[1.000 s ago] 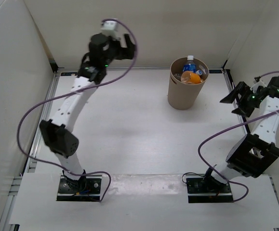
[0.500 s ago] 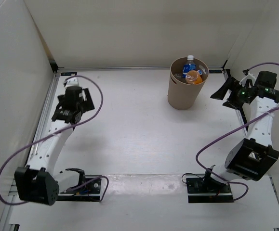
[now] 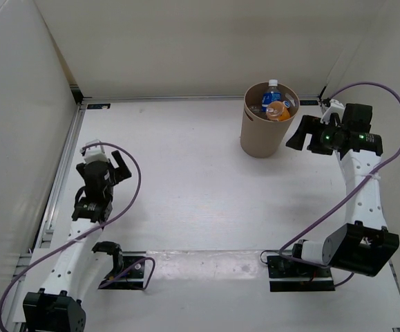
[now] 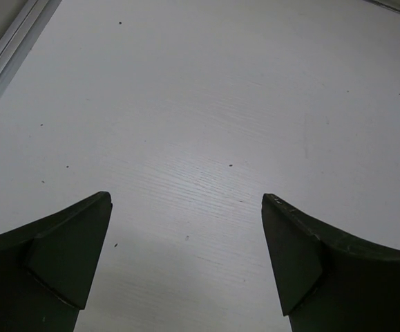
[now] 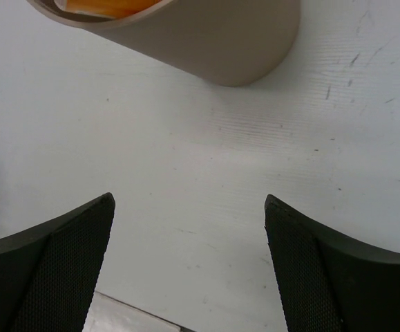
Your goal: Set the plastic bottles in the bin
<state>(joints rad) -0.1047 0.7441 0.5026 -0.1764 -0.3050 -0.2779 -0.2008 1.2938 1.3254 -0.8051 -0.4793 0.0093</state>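
The tan bin stands at the back right of the table. Inside it I see plastic bottles: one with a white cap and blue label and a short orange one; the others are hard to make out. My right gripper hangs open just right of the bin. In the right wrist view the bin's wall and a bit of the orange bottle fill the top, above the open right gripper. My left gripper is open at the near left, over bare table.
White walls close the table in at the back and on both sides. A metal rail runs along the left edge, and it also shows in the left wrist view as the metal rail. Purple cables loop from both arms. A pale strip lies between the arm bases.
The left arm has swung from the back wall down to the near left. The right gripper has moved back and left, close to the bin. Both stayed open.
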